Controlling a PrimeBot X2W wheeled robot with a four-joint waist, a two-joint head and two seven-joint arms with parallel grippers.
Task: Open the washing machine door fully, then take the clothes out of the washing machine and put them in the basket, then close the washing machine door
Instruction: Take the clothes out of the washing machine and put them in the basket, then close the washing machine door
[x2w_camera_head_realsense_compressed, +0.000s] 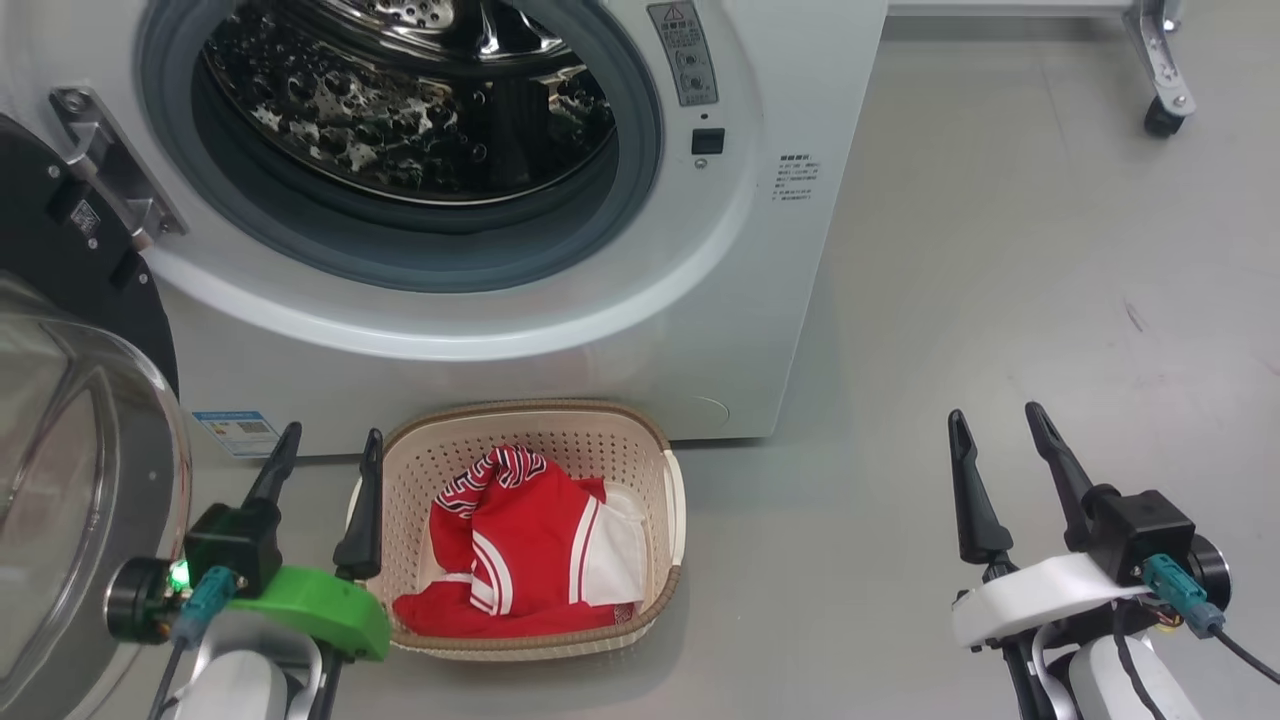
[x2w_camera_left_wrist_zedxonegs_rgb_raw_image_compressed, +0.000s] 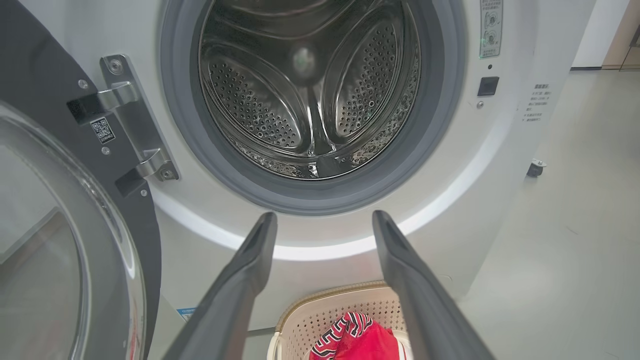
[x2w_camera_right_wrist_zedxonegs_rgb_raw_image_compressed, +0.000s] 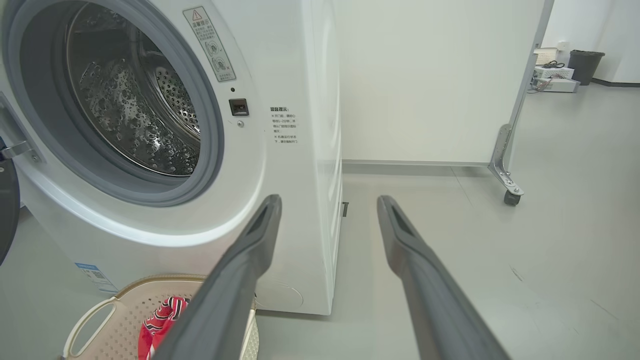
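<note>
Clothes (x2w_camera_head_realsense_compressed: 530, 550), red with white stripes, lie heaped in the basket (x2w_camera_head_realsense_compressed: 530, 408), just right of the left jaws and well left of the right jaws. The basket stands on the floor (x2w_camera_head_realsense_compressed: 1000, 300) at the foot of the washer (x2w_camera_head_realsense_compressed: 760, 300). Its left rim sits just beside the left jaws' inner finger (x2w_camera_head_realsense_compressed: 366, 500); whether they touch cannot be told.

The left jaws are spread wide and pinch nothing, their tips aimed at the washer's front below the port. The door (x2w_camera_head_realsense_compressed: 90, 480) is swung open to the left of these jaws, hanging on its hinge (x2w_camera_head_realsense_compressed: 110, 160), with its glass bowl bulging close beside that wrist. Ahead of and above the left jaws the drum (x2w_camera_left_wrist_zedxonegs_rgb_raw_image_compressed: 310, 100) shows perforated steel.

The right jaws are spread as wide, also pinching nothing, over bare floor to the right of the washer's corner. Far beyond their tips, a white panel stands on a caster (x2w_camera_right_wrist_zedxonegs_rgb_raw_image_compressed: 511, 197).
</note>
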